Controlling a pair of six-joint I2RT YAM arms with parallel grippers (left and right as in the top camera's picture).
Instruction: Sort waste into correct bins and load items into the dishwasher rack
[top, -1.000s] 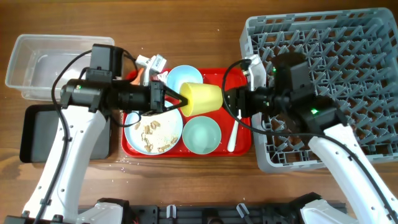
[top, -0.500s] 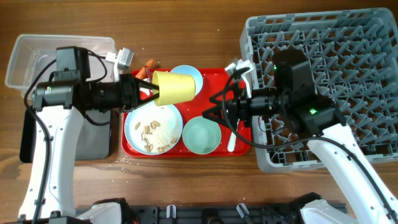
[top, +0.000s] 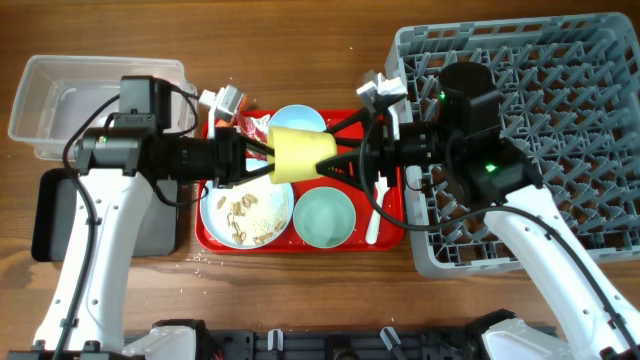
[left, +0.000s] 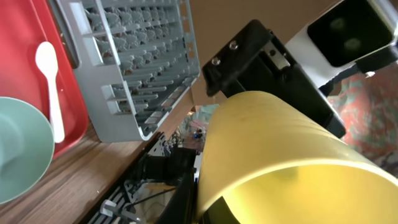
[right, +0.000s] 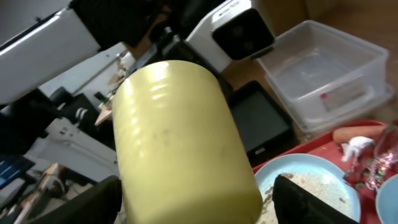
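From above, the cup (top: 300, 155) hangs on its side in the middle of the frame, over the red tray (top: 388, 238), above the plate (top: 245, 212) with food scraps and the green bowl (top: 324, 216). The left gripper (top: 265, 160) pinches the cup's left end. The right gripper (top: 332, 155) has its fingers spread on either side of the cup's right end, not yet pressing it. This looks like a handover on the way to the rack (top: 560, 90) at the right of the frame.

In the left wrist view, the cup (left: 273, 143) fills the lower right, with the right gripper's black body just behind it. The rack and the spoon (left: 50, 81) sit at the upper left.

In the right wrist view, the cup (right: 180, 137) stands in the middle between the two spread fingers (right: 93, 199) in the bottom corners. The clear tub (right: 329, 62) and black tray (right: 261, 121) lie beyond it.

To do this well, the right fingers should close squarely across the cup's round wall, well in from its end, since the smooth plastic could slip. The left gripper should let go only once that grip is firm. A dropped cup would land in the scraps below.
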